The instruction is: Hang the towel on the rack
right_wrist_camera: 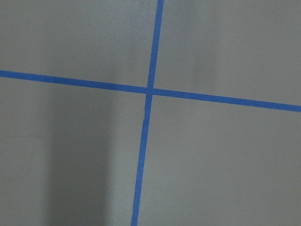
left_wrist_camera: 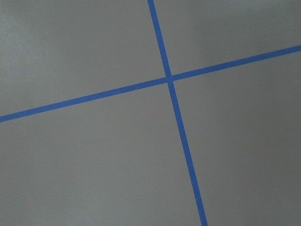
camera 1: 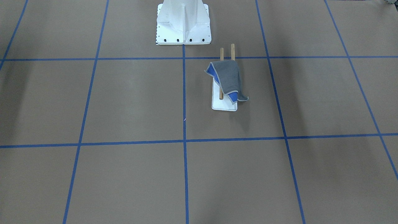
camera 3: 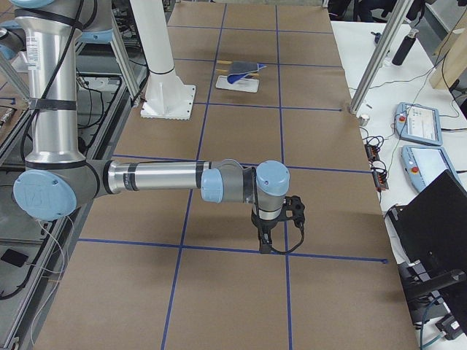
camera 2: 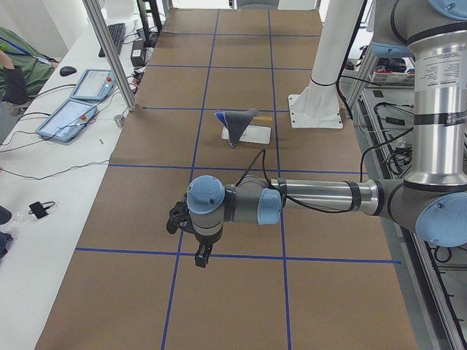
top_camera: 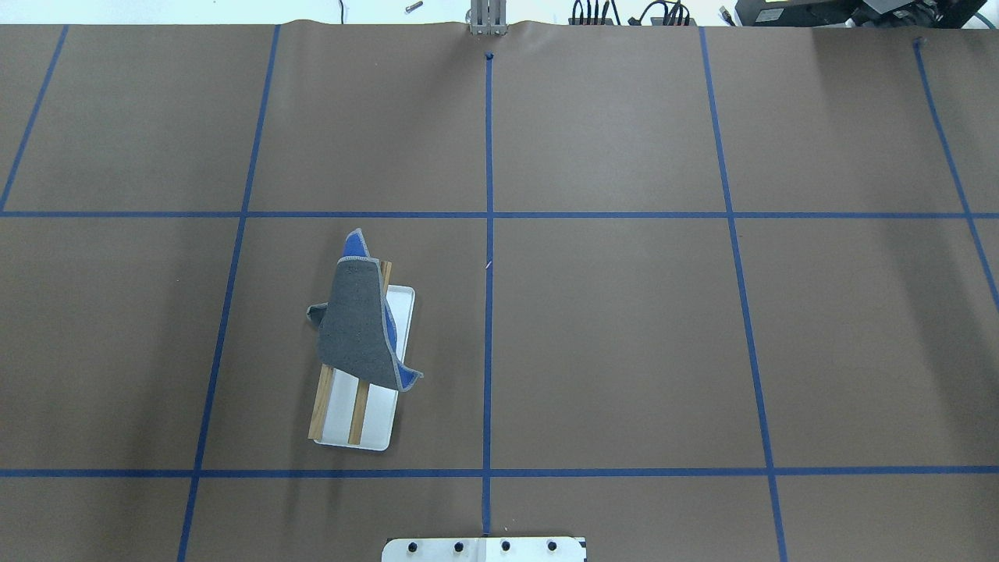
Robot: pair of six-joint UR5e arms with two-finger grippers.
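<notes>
The towel (camera 1: 228, 77) lies draped over the rack's two wooden dowels (camera 1: 232, 49), grey side up, with blue showing at its folded corners. It also shows in the overhead view (top_camera: 355, 328). The rack's white base plate (top_camera: 376, 425) stands on the robot's left half of the table. My left gripper (camera 2: 203, 255) hangs over a tape crossing far from the rack, seen only in the left side view. My right gripper (camera 3: 264, 243) hangs over another crossing, seen only in the right side view. I cannot tell whether either is open or shut. Both wrist views show only table and tape.
The large white bolted pedestal (camera 1: 183, 21) stands at the robot's edge of the table, close behind the rack. Blue tape lines (top_camera: 488, 234) grid the brown table. Tablets (camera 2: 73, 117) and cables lie on the operators' bench along the far side.
</notes>
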